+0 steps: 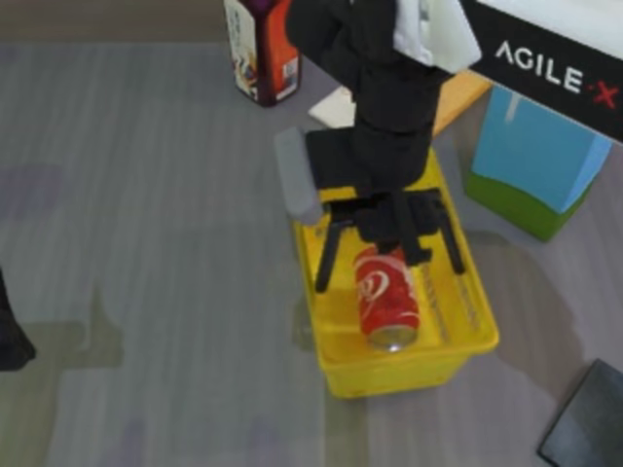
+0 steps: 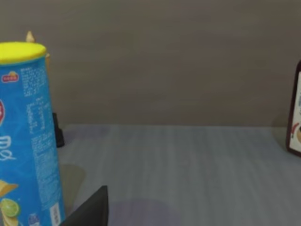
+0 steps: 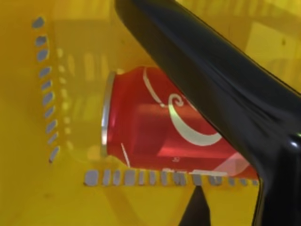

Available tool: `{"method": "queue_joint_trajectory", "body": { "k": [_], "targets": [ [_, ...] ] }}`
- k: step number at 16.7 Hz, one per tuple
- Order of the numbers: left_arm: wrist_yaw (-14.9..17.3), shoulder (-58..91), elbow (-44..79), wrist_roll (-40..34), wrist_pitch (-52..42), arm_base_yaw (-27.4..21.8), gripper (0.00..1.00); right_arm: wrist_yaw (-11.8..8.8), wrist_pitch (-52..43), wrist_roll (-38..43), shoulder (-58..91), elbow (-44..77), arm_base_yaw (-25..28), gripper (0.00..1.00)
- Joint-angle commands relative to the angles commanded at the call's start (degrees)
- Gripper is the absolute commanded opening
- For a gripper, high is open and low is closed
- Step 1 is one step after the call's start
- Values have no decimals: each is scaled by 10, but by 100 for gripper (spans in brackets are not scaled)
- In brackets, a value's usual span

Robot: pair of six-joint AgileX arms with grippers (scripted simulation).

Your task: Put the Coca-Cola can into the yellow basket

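Coca-Cola can [image 1: 387,298] lying on its side on the floor of the yellow basket [image 1: 389,375], silver end toward 6 o'clock in the top view. Right gripper [image 1: 394,248] hanging over the basket, just at 12 o'clock of the can, its black fingers [image 3: 221,89] crossing above the can's far end in the right wrist view. Fingers spread apart, with one broad finger over the can and only a tip of the other showing at the frame's edge. Cannot tell whether either finger touches the can.

Nothing but the can seen in the basket; slotted walls [image 3: 47,84] around it, black handles [image 1: 336,243] folded across the rim. Basket sitting on the grey bench [image 1: 146,243] right of centre.

Dark purple and orange carton [image 1: 263,49] upright at 11 o'clock of the basket, well apart. Blue and green box [image 1: 531,161] at 2 o'clock of the basket, near it. Dark flat object [image 1: 589,418] at 4 o'clock, at the bench corner.

Left gripper [image 1: 12,336] parked at the bench's left edge, 9 o'clock of the basket. Blue chip tube [image 2: 28,141] with a yellow lid close before the left wrist camera. Left fingers: cannot tell.
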Motion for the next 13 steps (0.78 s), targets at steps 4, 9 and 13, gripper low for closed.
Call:
{"method": "queue_joint_trajectory", "body": {
  "k": [4, 9, 13],
  "targets": [
    [0, 0, 0, 0, 0, 0, 100, 0, 0, 1, 1, 1, -1, 0],
    [0, 0, 0, 0, 0, 0, 100, 0, -63, -12, -5, 55, -10, 0],
    [0, 0, 0, 0, 0, 0, 100, 0, -107, -21, -12, 95, -17, 0]
  ]
}}
